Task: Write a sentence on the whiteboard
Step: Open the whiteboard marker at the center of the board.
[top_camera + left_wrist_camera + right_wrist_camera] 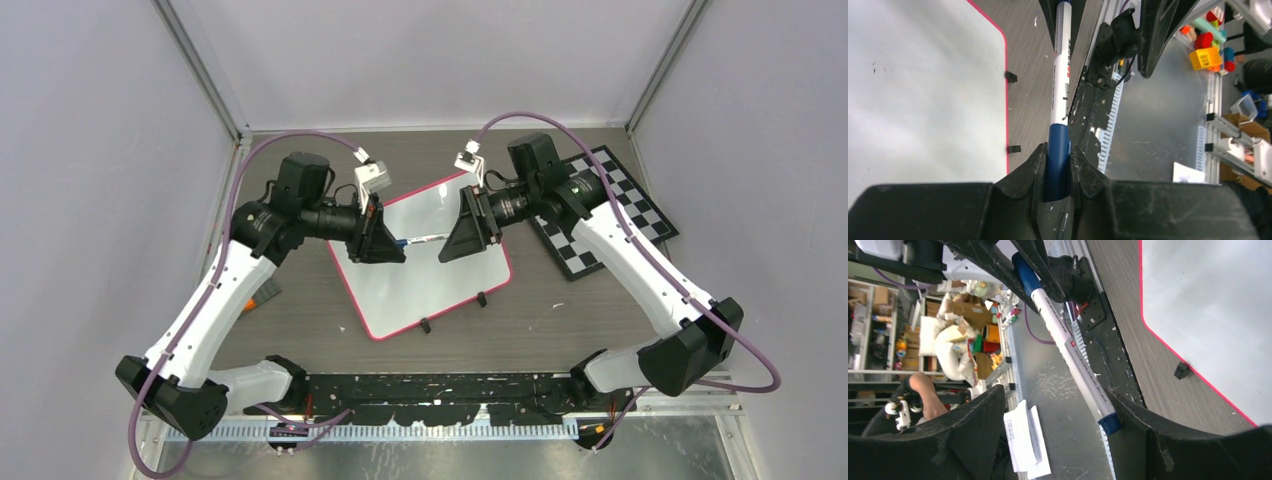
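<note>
one whiteboard [430,280] at the centre of the top view; two black clip feet [425,325] on its lower edge; one marker [420,240] over it; one checkerboard [640,205] at the right; two arms, two grippers, the left gripper [397,243] and the right gripper [447,240]; two purple cables [300,136]

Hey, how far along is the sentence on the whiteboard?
Done: the marker is lifted, clamped by its blue end in the left pincer. In hand: its other end lies inside the open right pincer. Left: all the writing; the whiteboard shows no words.
</note>
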Robot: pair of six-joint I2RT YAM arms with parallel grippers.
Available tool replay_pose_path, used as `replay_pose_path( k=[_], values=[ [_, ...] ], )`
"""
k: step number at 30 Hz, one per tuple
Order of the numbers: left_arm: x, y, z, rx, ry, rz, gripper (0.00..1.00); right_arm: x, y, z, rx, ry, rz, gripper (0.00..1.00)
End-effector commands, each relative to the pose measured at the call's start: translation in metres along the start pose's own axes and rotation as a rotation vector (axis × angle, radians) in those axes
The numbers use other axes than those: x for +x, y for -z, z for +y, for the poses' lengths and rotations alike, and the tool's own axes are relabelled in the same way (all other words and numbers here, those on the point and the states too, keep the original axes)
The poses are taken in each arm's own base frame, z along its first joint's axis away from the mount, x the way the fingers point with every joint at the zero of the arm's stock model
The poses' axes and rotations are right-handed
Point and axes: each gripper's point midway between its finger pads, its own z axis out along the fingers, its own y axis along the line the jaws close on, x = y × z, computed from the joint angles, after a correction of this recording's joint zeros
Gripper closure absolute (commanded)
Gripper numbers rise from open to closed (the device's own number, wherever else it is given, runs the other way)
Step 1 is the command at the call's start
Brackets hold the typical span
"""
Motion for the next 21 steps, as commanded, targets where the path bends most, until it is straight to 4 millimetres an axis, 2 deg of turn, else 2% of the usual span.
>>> replay_pose_path(
  k=[1,10,16,21],
  values=[
    [-0.028,0.001,-0.012,0.058,0.005,-0.097,1.00,-0.016,0.003,0.033,-0.112,0.008,-0.074,0.28],
    [-0.029,-0.005,-0.022,0.146,0.006,-0.078,1.00,-0.013,-0.003,0.040,-0.145,0.017,-0.046,0.41],
    [-0.030,-0.009,-0.022,0.150,0.014,-0.072,1.00,-0.015,-0.005,0.039,-0.138,0.025,-0.048,0.51],
    [-0.028,-0.011,-0.023,0.162,0.014,-0.063,1.00,-0.009,-0.008,0.042,-0.142,0.042,-0.020,0.60]
  ],
)
